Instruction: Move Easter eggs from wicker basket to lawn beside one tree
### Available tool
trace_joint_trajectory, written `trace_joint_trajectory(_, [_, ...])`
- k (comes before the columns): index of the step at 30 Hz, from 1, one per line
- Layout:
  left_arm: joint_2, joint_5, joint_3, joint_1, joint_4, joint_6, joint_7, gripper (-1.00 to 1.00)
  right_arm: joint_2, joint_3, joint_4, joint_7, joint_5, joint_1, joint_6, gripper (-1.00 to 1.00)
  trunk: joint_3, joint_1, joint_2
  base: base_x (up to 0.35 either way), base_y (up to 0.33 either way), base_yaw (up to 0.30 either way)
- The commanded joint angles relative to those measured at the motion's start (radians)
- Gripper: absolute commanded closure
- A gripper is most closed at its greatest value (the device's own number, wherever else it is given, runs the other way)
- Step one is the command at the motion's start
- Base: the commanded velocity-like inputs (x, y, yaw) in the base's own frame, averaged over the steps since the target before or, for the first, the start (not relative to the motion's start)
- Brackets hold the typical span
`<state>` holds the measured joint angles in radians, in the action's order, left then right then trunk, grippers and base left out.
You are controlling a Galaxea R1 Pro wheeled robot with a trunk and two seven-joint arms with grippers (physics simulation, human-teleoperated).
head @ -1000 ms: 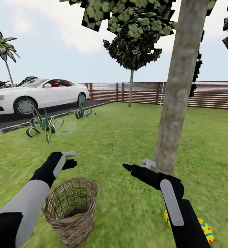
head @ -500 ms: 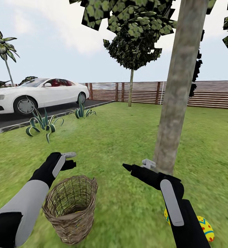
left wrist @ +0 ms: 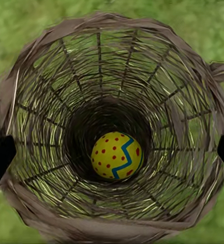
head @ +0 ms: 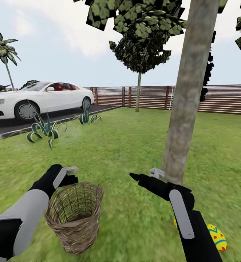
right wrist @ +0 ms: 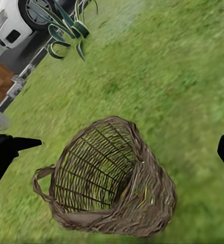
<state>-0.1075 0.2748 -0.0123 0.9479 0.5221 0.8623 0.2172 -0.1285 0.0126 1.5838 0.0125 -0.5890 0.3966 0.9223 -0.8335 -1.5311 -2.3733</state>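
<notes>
The left wrist view looks straight down into the basket (left wrist: 112,61), where one egg (left wrist: 117,155) lies at the bottom between the spread fingers of the left claw (left wrist: 112,152); the head view shows that claw (head: 67,174) just above the basket's rim (head: 75,187) but not this egg. The head view shows another egg (head: 217,237) on the lawn (head: 120,153) near the tree (head: 184,109), partly behind the right arm. The right claw (right wrist: 117,147), spread wide, points at the basket (right wrist: 142,203).
</notes>
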Motion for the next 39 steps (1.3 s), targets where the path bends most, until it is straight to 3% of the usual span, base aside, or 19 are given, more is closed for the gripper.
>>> trace_joint_trajectory(1, [-0.006, 0.013, -0.001, 0.012, -0.001, 0.016, 0.007, -1.00, 0.000, 0.000, 0.001, 0.001, -0.002, 0.001, 0.004, -1.00, -0.004, -0.004, -0.008, 0.000, 0.000, 0.000])
trace_joint_trajectory(4, [-0.022, 0.014, -0.001, 0.063, -0.009, 0.085, 0.005, -1.00, 0.000, 0.000, 0.001, 0.001, -0.002, 0.001, 0.004, -1.00, -0.014, -0.015, -0.029, 0.000, 0.000, 0.000])
trace_joint_trajectory(10, [-0.029, 0.012, 0.000, 0.119, -0.018, 0.144, 0.004, -1.00, -0.001, 0.000, 0.000, 0.001, -0.002, 0.001, 0.004, -1.00, -0.033, -0.038, -0.071, 0.000, 0.000, 0.000])
trace_joint_trajectory(18, [-0.022, 0.010, 0.005, 0.131, -0.099, 0.147, 0.007, -1.00, 0.000, 0.000, -0.001, 0.001, -0.002, 0.001, 0.004, -1.00, -0.058, -0.069, -0.127, 0.000, 0.000, 0.000])
trace_joint_trajectory(27, [-0.020, 0.011, 0.008, 0.132, -0.111, 0.146, 0.007, -1.00, -0.001, 0.000, -0.001, 0.001, -0.002, 0.001, 0.004, -1.00, -0.092, -0.073, -0.129, 0.000, 0.000, 0.000])
trace_joint_trajectory(39, [-0.020, 0.012, 0.010, 0.132, -0.103, 0.147, 0.007, -1.00, -0.001, 0.000, -0.001, 0.001, -0.002, 0.001, 0.004, -1.00, -0.092, -0.073, -0.129, 0.035, 0.016, 0.000])
